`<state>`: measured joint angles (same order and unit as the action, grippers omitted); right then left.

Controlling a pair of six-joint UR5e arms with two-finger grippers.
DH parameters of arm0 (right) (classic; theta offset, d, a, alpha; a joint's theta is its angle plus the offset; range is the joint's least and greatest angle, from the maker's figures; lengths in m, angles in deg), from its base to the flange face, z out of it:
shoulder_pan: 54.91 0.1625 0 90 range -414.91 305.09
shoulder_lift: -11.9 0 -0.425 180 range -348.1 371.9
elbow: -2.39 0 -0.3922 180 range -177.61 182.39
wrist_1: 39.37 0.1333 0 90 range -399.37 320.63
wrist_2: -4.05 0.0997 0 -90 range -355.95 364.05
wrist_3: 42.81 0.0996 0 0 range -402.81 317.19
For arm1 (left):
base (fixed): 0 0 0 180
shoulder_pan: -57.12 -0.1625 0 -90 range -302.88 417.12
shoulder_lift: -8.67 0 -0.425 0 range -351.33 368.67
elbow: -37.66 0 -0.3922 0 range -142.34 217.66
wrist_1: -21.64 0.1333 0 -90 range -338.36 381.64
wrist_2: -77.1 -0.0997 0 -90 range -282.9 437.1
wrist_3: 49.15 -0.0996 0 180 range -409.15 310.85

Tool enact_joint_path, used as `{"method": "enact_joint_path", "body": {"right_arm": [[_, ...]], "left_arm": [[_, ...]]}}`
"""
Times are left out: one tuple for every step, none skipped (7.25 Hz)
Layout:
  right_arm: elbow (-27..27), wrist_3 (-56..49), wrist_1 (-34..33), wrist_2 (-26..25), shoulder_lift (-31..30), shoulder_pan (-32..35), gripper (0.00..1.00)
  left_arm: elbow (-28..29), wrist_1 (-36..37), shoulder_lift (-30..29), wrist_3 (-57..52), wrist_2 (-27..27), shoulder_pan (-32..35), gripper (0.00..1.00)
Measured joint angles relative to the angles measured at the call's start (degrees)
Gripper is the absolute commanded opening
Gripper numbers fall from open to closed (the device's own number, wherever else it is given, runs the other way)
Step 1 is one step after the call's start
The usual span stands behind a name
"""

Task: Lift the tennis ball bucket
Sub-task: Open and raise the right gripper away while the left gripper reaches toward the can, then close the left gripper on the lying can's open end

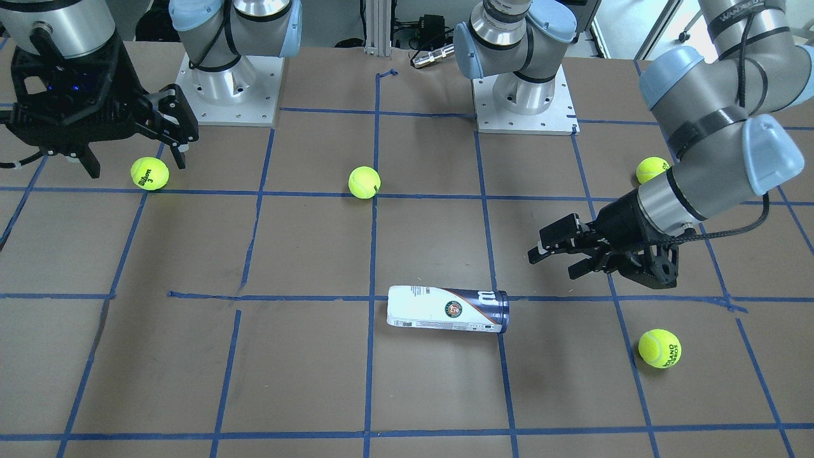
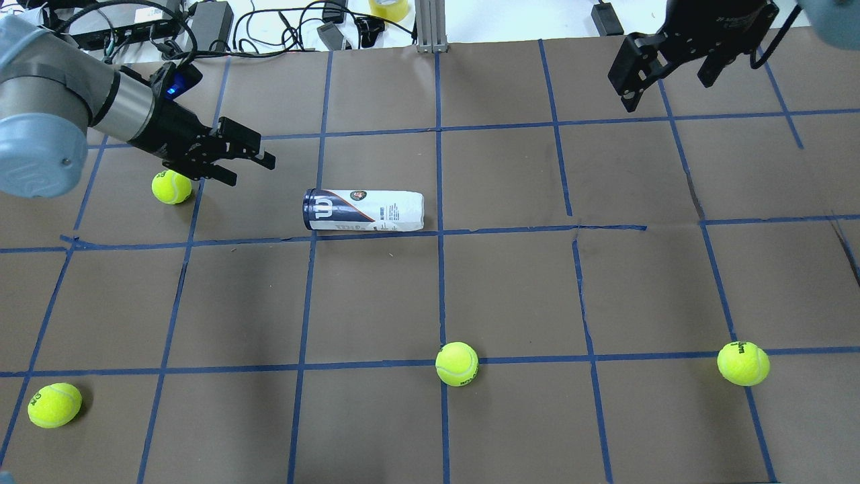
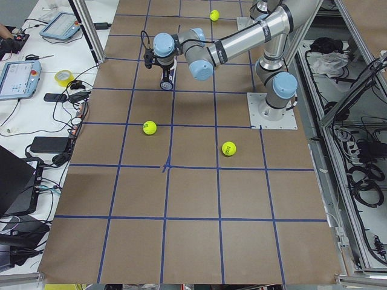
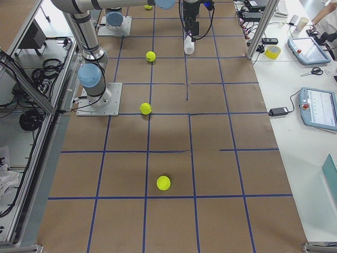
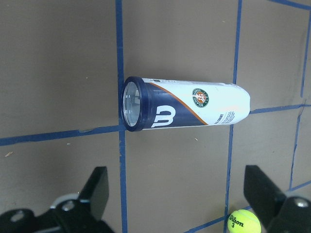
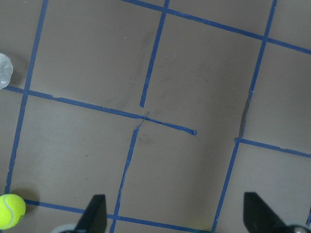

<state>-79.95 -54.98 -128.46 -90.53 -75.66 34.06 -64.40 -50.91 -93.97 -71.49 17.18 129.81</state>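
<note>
The tennis ball bucket (image 2: 366, 210) is a white-and-navy tube with a "W" logo. It lies on its side on the brown table, dark blue rim toward my left arm. It also shows in the front view (image 1: 448, 310) and the left wrist view (image 5: 184, 103). My left gripper (image 2: 254, 171) is open and empty. It hovers short of the tube's rim end, apart from it, and the tube lies ahead of its spread fingers (image 5: 97, 189). My right gripper (image 6: 177, 213) is open and empty, raised far off at the table's right side.
Several loose yellow tennis balls lie about: one just under my left wrist (image 2: 171, 186), one mid-table near the front (image 2: 457, 364), one front right (image 2: 743, 363), one front left (image 2: 54, 405). Blue tape lines grid the table (image 2: 510, 296). Cables and gear lie beyond the far edge (image 2: 269, 27).
</note>
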Motion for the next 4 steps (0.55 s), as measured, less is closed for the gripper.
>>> {"method": "enact_joint_path", "body": {"right_arm": [[-2.1, 5.1, 0.0, -0.3, -1.4, 0.0, 1.0], [-4.3, 10.8, -0.2, -0.3, -2.9, 0.0, 1.0], [-5.7, 14.6, -0.4, 0.0, -3.6, 0.0, 1.0], [-6.2, 16.3, -0.6, 0.2, -3.9, 0.0, 1.0]], "left_arm": [[-1.3, 2.0, -2.1, -2.5, 1.9, 0.0, 1.0], [-2.0, 2.9, -4.0, -4.2, 4.5, 0.0, 1.0], [-2.2, 3.2, -5.6, -5.3, 6.0, 0.0, 1.0], [-2.3, 3.4, -6.9, -5.9, 6.6, 0.1, 1.0]]}}
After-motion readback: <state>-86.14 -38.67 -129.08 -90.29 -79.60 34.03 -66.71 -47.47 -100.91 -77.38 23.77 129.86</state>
